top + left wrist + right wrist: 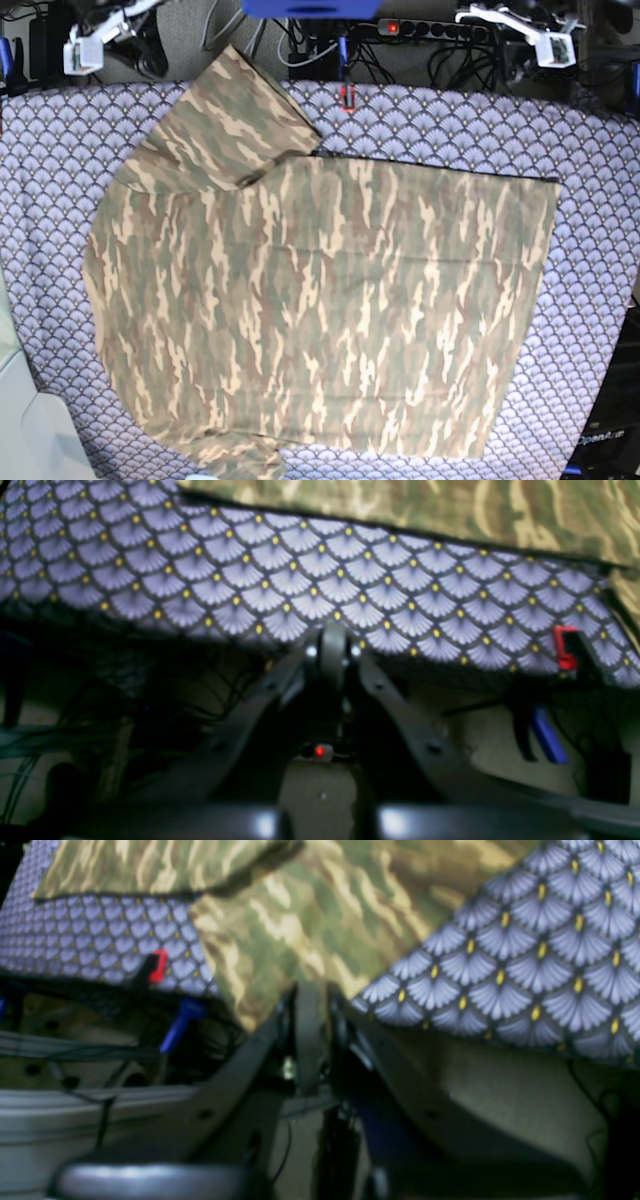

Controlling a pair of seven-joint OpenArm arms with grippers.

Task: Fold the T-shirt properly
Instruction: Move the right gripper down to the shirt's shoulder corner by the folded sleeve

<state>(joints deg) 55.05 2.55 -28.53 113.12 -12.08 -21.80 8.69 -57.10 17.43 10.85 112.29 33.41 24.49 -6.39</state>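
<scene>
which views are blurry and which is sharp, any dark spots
Base view: sharp, evenly lit, T-shirt crisp. Left wrist view: soft, the gripper blurred, dark under the tablecloth edge. Right wrist view: blurred throughout, shadowed lower left.

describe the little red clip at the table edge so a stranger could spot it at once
Start from the purple scalloped tablecloth and the camouflage T-shirt spread across it. Follow the far table edge to just beside the shirt's sleeve: the red clip sits there, the only red thing on the cloth.
</scene>
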